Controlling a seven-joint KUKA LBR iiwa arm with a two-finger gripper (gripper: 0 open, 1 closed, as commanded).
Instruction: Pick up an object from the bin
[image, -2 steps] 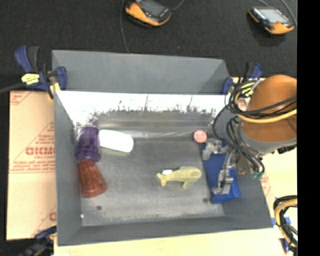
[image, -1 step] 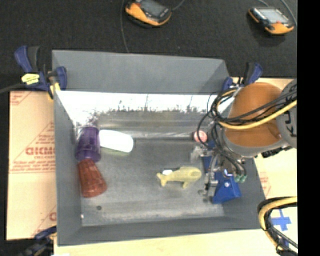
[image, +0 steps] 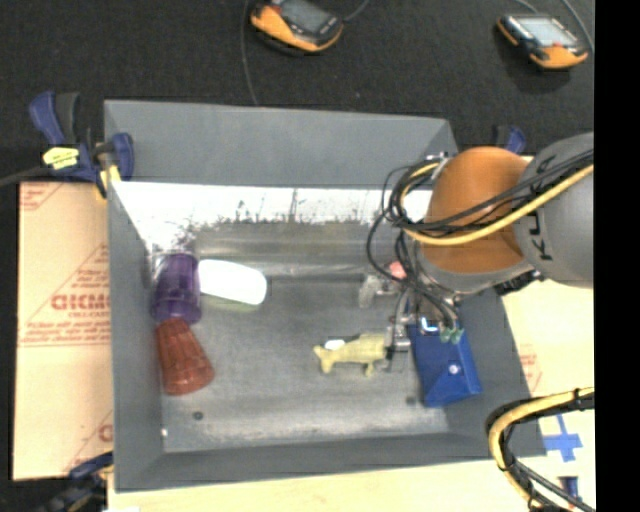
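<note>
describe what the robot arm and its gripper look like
The arm is a thick, rounded grey tube with black lettering. An orange dome-shaped cover caps the wrist, with black and yellow cables looped around it. The gripper is small, of silvery metal.

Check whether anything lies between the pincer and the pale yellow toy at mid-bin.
Nothing visible does. The pincer is right at the arm-side end of the pale yellow toy. The blue block lies on the pincer's other side, not between them.
</note>
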